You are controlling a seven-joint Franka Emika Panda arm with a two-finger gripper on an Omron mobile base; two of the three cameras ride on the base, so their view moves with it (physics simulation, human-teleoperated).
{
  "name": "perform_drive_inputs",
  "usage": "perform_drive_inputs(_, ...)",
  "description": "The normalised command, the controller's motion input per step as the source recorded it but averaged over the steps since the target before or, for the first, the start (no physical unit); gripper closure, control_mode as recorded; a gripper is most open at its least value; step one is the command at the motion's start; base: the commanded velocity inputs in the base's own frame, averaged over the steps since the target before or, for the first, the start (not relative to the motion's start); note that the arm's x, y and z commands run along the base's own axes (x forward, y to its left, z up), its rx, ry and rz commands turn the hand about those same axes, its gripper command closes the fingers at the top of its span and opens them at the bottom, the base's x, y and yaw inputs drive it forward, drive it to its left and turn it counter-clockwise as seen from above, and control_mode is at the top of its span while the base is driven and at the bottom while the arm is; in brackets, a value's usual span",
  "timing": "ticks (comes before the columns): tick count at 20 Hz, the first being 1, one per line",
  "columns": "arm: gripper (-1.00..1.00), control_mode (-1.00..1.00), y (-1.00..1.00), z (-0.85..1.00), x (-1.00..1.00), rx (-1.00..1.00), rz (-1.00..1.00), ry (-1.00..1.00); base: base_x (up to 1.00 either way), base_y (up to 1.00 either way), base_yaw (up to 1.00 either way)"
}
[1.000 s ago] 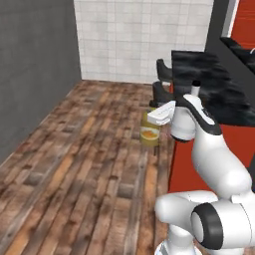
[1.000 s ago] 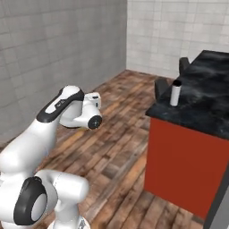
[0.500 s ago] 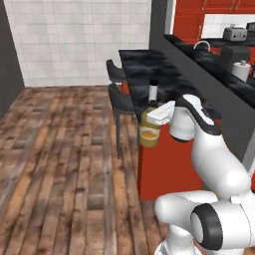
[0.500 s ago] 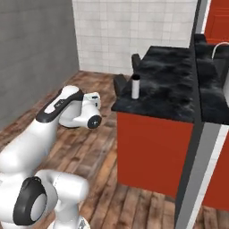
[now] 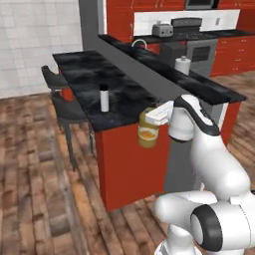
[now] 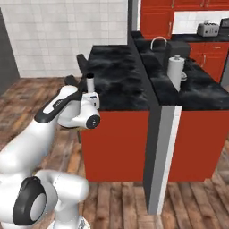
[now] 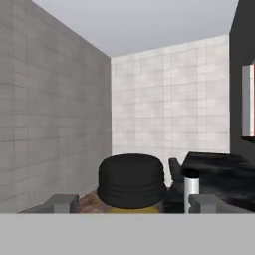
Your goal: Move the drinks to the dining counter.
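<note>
The juice bottle (image 5: 148, 130) is clamped in the gripper (image 5: 155, 115) in mid-air well short of the dining counter's (image 5: 79, 69) near end, above the height of its top, clear of the counter edge and the white bottle (image 5: 104, 98) standing there.

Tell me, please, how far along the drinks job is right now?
Done: the white bottle stands on the dining counter. In hand: the hand holds the juice bottle in the air well short of the counter's end. Left: setting that bottle down on the black top.
</note>
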Motion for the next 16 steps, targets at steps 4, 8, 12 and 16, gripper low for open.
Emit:
perform_drive_inputs(4, 1.0, 1.0, 0.0, 0.0, 0.0, 0.0, 0.0, 0.0, 0.28, 0.22, -0.56)
perform_drive_inputs(8, 1.0, 1.0, 0.0, 0.0, 0.0, 0.0, 0.0, 0.0, 0.32, 0.4, -0.57)
perform_drive_inputs(12, 1.0, 1.0, 0.0, 0.0, 0.0, 0.0, 0.0, 0.0, 0.05, 0.76, -0.5)
perform_drive_inputs(16, 1.0, 1.0, 0.0, 0.0, 0.0, 0.0, 0.0, 0.0, 0.0, 1.0, -0.42)
